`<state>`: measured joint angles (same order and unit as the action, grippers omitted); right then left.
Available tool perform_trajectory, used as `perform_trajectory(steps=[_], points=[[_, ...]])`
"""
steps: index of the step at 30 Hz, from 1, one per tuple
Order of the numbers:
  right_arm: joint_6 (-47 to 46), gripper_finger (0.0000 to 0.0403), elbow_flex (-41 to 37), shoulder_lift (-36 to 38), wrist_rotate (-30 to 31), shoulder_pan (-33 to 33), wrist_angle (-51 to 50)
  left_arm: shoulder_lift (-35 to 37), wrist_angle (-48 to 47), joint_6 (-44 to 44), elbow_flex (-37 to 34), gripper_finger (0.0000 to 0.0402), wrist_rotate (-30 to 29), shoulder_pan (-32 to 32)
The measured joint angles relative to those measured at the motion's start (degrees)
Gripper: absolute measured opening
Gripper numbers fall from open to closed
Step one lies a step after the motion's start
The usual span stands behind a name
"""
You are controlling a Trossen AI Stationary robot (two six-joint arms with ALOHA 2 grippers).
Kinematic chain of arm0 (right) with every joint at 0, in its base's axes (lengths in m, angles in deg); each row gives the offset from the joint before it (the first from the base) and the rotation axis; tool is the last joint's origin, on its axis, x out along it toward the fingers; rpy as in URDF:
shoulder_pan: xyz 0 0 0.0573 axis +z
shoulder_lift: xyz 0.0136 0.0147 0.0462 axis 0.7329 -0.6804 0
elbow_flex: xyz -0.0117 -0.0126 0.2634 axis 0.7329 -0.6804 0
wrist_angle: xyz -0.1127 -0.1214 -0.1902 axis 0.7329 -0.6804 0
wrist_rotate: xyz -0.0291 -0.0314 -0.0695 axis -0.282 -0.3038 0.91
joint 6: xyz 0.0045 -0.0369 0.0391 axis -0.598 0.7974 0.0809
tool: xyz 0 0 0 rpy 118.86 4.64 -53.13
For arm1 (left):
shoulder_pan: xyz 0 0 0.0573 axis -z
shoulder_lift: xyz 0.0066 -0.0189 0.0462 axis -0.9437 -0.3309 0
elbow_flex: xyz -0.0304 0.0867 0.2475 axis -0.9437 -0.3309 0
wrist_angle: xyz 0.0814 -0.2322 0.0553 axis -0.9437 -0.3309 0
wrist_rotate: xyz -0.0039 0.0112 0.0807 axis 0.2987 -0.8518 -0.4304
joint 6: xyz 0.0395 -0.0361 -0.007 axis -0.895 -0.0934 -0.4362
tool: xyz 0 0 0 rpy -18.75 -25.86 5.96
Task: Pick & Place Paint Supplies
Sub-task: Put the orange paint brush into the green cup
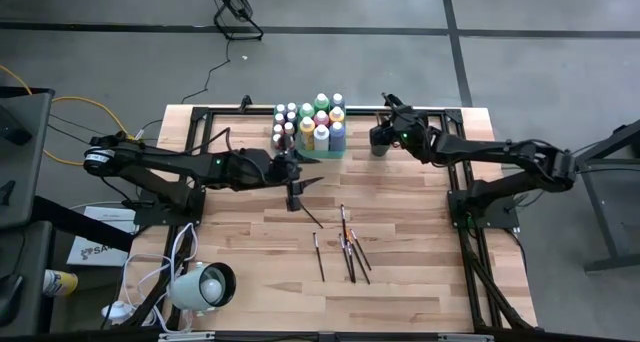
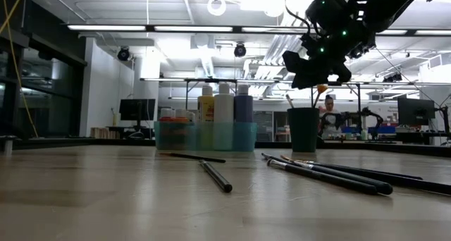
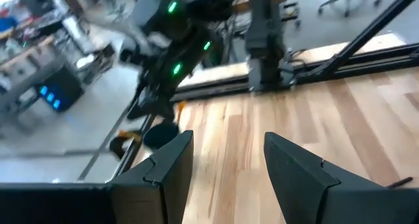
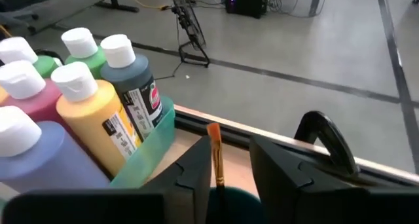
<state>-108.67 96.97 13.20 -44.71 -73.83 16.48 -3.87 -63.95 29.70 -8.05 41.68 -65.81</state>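
Note:
The green tray (image 1: pixel 332 153) at the table's far edge holds several paint bottles (image 1: pixel 312 122), also seen close up as bottles (image 4: pixel 91 106). To its right stands the dark cup (image 1: pixel 380 148) (image 2: pixel 303 128). My right gripper (image 4: pixel 232 168) (image 2: pixel 315 75) hovers open just above the cup. A brush with an orange tip (image 4: pixel 215 152) (image 2: pixel 320 90) stands in the cup and rises between the fingers. Several loose brushes (image 1: pixel 347 247) (image 2: pixel 331 172) lie flat mid-table, and one more brush (image 1: pixel 310 215) lies left of them. My left gripper (image 3: pixel 226 165) (image 1: pixel 298 182) is open and empty, near the tray's near left corner. My right gripper has the brush's shaft (image 4: pixel 217 168) between its open fingers, close beside one finger (image 4: pixel 196 175); I cannot tell whether it touches. The fingers come from above, pointing more sideways than down. The brush stands upright in the cup with its orange tip up.
A white round lamp-like object (image 1: pixel 205 285) and cables sit at the near left corner. Black frame rails (image 1: pixel 440 112) run along the far edge and the right side. Bare wood lies near and left of the brushes. A person (image 2: pixel 329 110) stands far behind the table.

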Motion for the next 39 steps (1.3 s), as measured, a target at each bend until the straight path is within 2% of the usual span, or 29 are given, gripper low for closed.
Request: perform_trajectory(steps=[3,6,12,15,19,21,25,30,39], points=[[-2.2,0.0117,0.0,1.9,-0.5,0.0,-2.1,0.0,-4.7,3.8,0.0,0.0182,-3.7,-0.3],[-2.1,0.0137,0.0,4.6,-3.0,0.0,-4.7,-0.1,-11.6,9.2,0.0,0.0182,-4.9,-1.4],[0.8,0.0160,0.0,10.8,-13.0,0.0,-6.5,-0.5,-24.7,9.6,-0.1,0.0182,0.5,-5.2],[2.1,0.0162,0.0,13.4,-17.6,0.1,-6.4,-1.1,-30.7,4.8,-0.1,0.0182,6.7,-8.5],[3.6,0.0159,0.0,16.0,-21.4,0.1,-6.6,-3.0,-34.6,-7.3,0.0,0.0182,16.4,-11.8],[4.9,0.0159,0.0,17.0,-22.5,0.1,-6.4,-4.6,-36.5,-13.1,0.0,0.0182,18.4,-13.0],[5.3,0.0158,0.0,18.2,-24.1,0.1,-6.6,-8.6,-38.3,-23.5,0.0,0.0182,20.6,-14.5],[5.3,0.0158,0.0,19.1,-25.8,0.1,-6.6,-14.1,-38.9,-31.9,0.0,0.0182,21.9,-14.7],[3.8,0.0158,0.0,19.3,-28.1,0.1,-6.5,-21.9,-39.4,-40.4,0.0,0.0182,21.8,-14.7]])
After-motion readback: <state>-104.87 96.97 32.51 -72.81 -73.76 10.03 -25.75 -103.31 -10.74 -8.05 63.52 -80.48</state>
